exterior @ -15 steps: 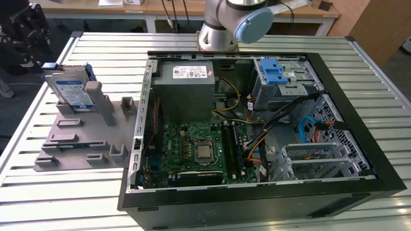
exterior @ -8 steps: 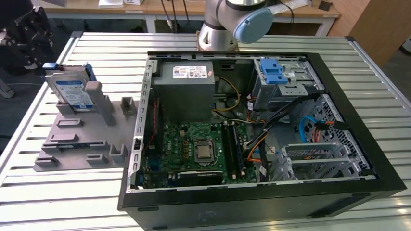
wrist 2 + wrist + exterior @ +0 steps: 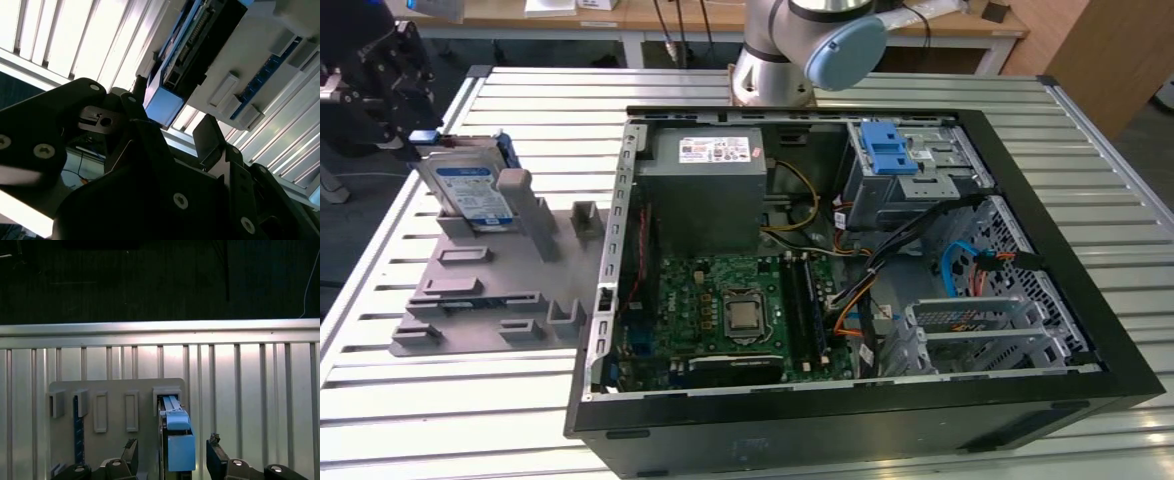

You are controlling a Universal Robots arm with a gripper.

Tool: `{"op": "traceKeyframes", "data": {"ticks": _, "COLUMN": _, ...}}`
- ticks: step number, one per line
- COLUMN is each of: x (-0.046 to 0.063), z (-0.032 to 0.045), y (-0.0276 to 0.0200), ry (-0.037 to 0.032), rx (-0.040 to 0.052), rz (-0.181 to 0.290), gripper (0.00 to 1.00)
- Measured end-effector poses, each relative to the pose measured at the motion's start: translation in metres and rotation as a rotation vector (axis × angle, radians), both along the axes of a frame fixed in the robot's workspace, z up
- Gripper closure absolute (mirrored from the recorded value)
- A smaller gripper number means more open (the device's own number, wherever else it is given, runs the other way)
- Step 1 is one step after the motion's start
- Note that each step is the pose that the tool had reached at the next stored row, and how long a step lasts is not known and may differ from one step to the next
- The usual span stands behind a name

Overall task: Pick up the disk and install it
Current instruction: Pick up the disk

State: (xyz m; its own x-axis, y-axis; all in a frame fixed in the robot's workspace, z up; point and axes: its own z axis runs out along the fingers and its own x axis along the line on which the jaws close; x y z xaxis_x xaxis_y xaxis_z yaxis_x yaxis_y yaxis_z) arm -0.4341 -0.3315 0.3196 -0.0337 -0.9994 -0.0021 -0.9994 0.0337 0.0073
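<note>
I see the disk, a flat silver slab framed in blue plastic, standing on edge in a slot of the matte grey holder, directly between the jaws. My gripper has its black fingers spread apart, one on each side of the carrier with a gap showing, and the ribbed metal table lies beyond.

The exterior view looks down from high above the table, taking in the whole open case, the fixture at the exterior view's left and the arm beyond. The first wrist view faces down past the gripper, close above the disk. The second wrist view looks obliquely across the gripper's black links, nearer still. All three share disk, fixture and table.
</note>
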Motion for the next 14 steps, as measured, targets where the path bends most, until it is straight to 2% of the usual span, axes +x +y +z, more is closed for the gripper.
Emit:
{"op": "traceKeyframes", "data": {"ticks": 5, "x": 0.0, "z": -0.0082, "y": 0.0002, "ry": 0.0, "rx": 0.0002, "rz": 0.0, "gripper": 0.36}}
{"op": "traceKeyframes", "data": {"ticks": 6, "x": 0.0, "z": -0.0096, "y": 0.0002, "ry": -0.0001, "rx": 0.0002, "rz": 0.0, "gripper": 0.43}}
{"op": "traceKeyframes", "data": {"ticks": 8, "x": 0.0, "z": -0.0124, "y": 0.0003, "ry": 0.0, "rx": 0.0002, "rz": 0.0, "gripper": 0.43}}
{"op": "traceKeyframes", "data": {"ticks": 9, "x": 0.0, "z": -0.0135, "y": 0.0003, "ry": 0.0, "rx": 0.0002, "rz": 0.0, "gripper": 0.5}}
{"op": "traceKeyframes", "data": {"ticks": 14, "x": 0.0, "z": -0.0166, "y": 0.0017, "ry": 0.0001, "rx": 0.0002, "rz": 0.0, "gripper": 0.5}}
